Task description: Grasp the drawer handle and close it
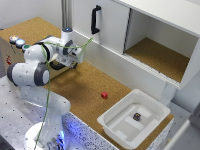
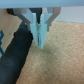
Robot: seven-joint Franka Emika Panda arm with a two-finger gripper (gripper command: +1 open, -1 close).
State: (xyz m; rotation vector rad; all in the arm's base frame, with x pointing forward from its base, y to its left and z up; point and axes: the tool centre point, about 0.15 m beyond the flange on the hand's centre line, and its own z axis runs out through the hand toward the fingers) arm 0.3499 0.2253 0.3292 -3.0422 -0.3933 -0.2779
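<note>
The Panda arm's gripper (image 2: 41, 39) — fingertips pinched together, clasping nothing — hangs over cork tabletop (image 1: 85, 82) beside the button-topped brown box (image 1: 15, 47), presumably lining up; arm hides the drawer handle and drawer front.

drawer handle and drawer front totally hidden behind the arm (image 1: 37, 62) in the exterior view, tool blocked there too, wrist view was blurry, dark object (image 2: 15, 55) cut off at its edge, couldn't identify it
</note>
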